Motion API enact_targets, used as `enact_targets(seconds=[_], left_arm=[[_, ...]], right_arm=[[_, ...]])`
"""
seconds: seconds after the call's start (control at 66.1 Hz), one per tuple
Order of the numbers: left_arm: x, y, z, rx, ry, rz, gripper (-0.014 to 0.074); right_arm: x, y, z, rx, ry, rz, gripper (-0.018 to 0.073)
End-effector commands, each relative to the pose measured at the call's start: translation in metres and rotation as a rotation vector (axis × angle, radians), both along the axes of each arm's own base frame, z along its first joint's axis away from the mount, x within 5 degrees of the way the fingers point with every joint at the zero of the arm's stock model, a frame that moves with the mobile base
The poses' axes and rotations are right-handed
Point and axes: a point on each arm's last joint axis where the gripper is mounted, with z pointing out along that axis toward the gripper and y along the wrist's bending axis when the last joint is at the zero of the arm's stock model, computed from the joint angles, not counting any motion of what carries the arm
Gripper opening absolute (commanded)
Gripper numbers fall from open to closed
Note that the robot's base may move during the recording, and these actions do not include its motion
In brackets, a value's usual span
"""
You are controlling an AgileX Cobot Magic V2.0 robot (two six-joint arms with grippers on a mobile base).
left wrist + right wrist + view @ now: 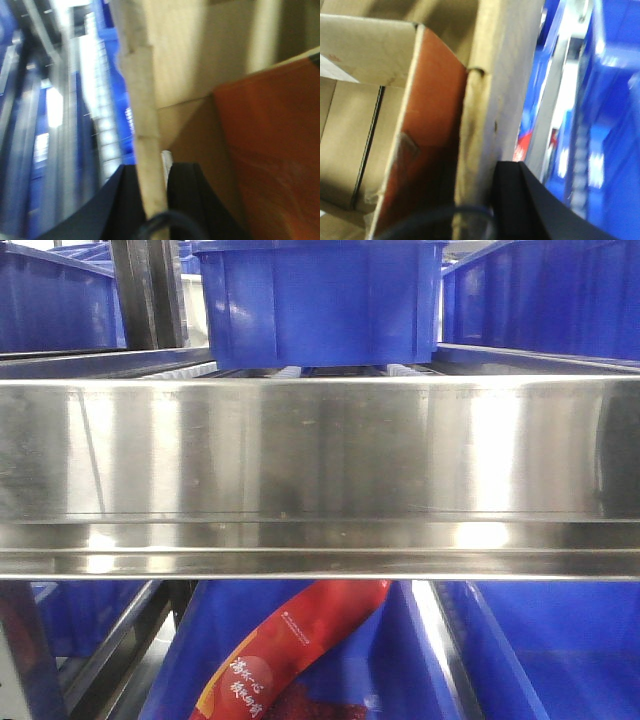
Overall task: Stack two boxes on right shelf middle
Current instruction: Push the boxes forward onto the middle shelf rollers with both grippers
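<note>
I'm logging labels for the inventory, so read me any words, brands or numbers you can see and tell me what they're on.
Red packet in the lower blue bin: whitish Chinese characters and a small white logo with fine print, all too small and blurred to read.
Box, shelf rail, upper bin: no text visible.
Both wrist views: blurred, nothing readable.

Left gripper (152, 192): two matte black fingers (192, 200), broad, smooth, wedge-shaped, edges softened by blur. Thin dark cable (159, 218) loops across base between them.

Right gripper (487, 200): one black finger (530, 205) visible, angular, flat-faced, matte. Thin dark bluish cable (445, 214) arcs along bottom edge. No markings or screws discernible.
</note>
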Motion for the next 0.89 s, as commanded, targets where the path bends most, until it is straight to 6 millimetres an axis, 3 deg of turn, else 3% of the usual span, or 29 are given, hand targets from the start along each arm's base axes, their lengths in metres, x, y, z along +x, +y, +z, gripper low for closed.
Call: enact_targets(seconds=[0.0,0.257,0.424,0.5,0.605,0.772,0.817,0.878], left_arm=[[0.017,0.009,-0.006,0.107,-0.024,0.074,-0.0111],[0.067,0.007,-0.052,0.150,0.105,0.108,-0.0111],[0.082,0.004,-0.069,0.162,0.149,0.109,-0.0107],[0.084,0.003,-0.072,0.165,0.156,0.108,-0.0050],[0.085,0.003,-0.073,0.166,0.157,0.108,0.0160],[0.085,0.003,-0.073,0.166,0.157,0.108,0.0619],[0.084,0.003,-0.072,0.163,0.156,0.107,0.0603],[0.083,0.003,-0.071,0.158,0.155,0.105,0.0548]], right_arm=[[0.011,-0.001,-0.007,-0.026,0.032,-0.015,-0.0151],[0.062,0.016,-0.058,-0.049,0.236,0.010,-0.0151],[0.085,0.022,-0.083,-0.065,0.302,0.009,-0.0150],[0.090,0.023,-0.090,-0.070,0.320,0.008,-0.0117],[0.092,0.023,-0.091,-0.071,0.325,0.008,0.0029],[0.093,0.023,-0.090,-0.066,0.307,0.004,0.0417],[0.093,0.023,-0.090,-0.065,0.308,0.003,0.0528],[0.092,0.023,-0.090,-0.063,0.310,0.002,0.0574]])
